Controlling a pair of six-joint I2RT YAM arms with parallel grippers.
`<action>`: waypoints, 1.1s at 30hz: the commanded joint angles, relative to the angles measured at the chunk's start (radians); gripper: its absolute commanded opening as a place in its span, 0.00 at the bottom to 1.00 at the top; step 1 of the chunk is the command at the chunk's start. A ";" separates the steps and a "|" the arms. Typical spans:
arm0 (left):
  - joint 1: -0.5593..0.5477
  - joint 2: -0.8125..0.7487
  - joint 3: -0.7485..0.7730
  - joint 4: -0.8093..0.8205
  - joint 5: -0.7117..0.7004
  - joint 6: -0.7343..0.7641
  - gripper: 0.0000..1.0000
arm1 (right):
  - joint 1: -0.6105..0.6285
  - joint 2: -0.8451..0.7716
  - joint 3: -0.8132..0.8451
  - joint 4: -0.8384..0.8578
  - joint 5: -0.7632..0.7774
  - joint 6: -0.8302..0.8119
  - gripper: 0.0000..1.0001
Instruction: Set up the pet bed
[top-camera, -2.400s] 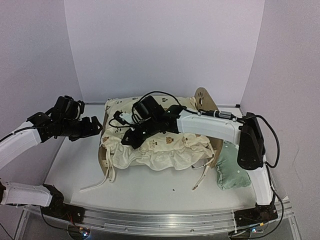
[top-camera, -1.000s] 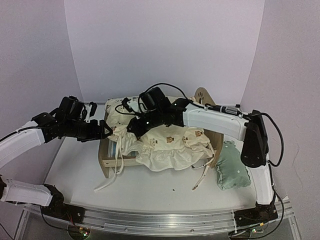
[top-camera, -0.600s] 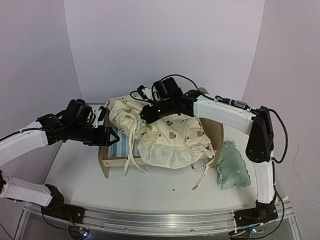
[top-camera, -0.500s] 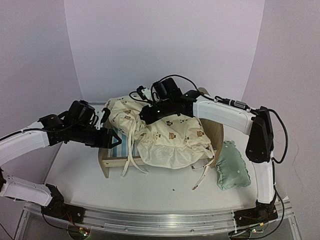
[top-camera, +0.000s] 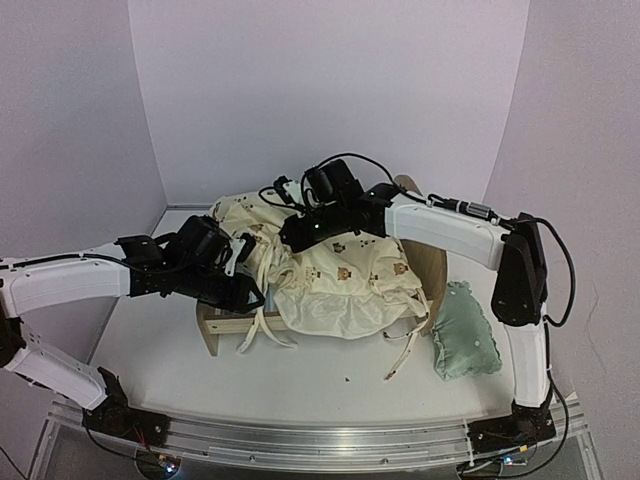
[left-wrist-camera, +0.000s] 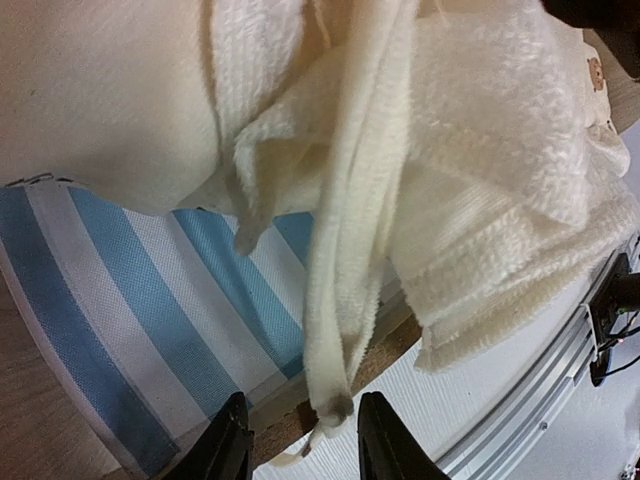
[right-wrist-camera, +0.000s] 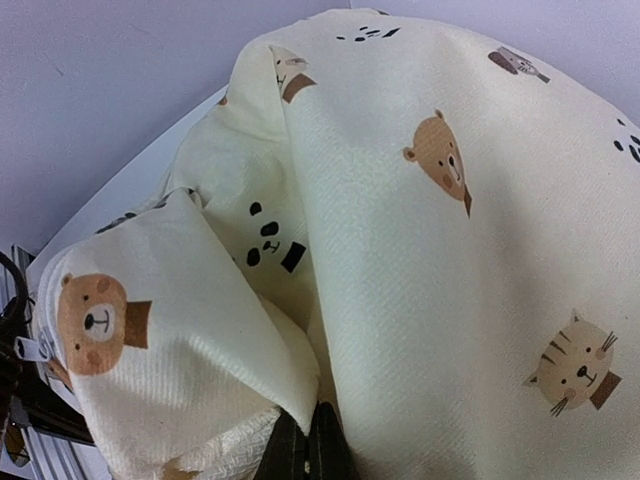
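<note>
1. The left claw (left-wrist-camera: 305, 445) is hovering low over the near left end of the pet bed (top-camera: 214, 326). Its two fingers are standing apart, released. A loose tie strap (left-wrist-camera: 345, 250) from the cushion (top-camera: 340, 275) is dangling between them, and neither finger appears to be pressing on it.
2. Just beyond those fingers, the bed's blue-and-white striped base (left-wrist-camera: 120, 320) is lying bare, with cream fabric bunching above it.
3. The right claw (right-wrist-camera: 308, 445) is clenching a fold of the cushion and is holding it up over the middle of the bed.
4. The pet bed is sitting mid-table (top-camera: 300, 385). Its long axis is running left to right, with the wooden foot end on the left and the headboard (top-camera: 436, 266) on the right, mostly hidden by fabric.
5. The bed is lying directly below and just right of the left claw, so the left arm is nearer to its open foot end. The right arm is reaching across from the right, above it.
6. A mint green pillow (top-camera: 462, 340) is resting on the table to the right of the bed.
7. No brand, label or readable writing is showing. The cushion is carrying only printed bear, panda and cat faces.
</note>
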 joint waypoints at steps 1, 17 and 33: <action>-0.006 0.006 0.060 0.069 -0.033 -0.016 0.32 | -0.012 -0.054 -0.013 0.021 0.030 0.007 0.00; -0.007 0.028 0.109 0.019 -0.131 -0.040 0.00 | -0.011 -0.076 -0.041 0.026 0.019 0.028 0.00; -0.008 0.049 0.247 -0.143 -0.329 -0.036 0.00 | -0.011 -0.138 -0.114 0.026 -0.147 0.300 0.00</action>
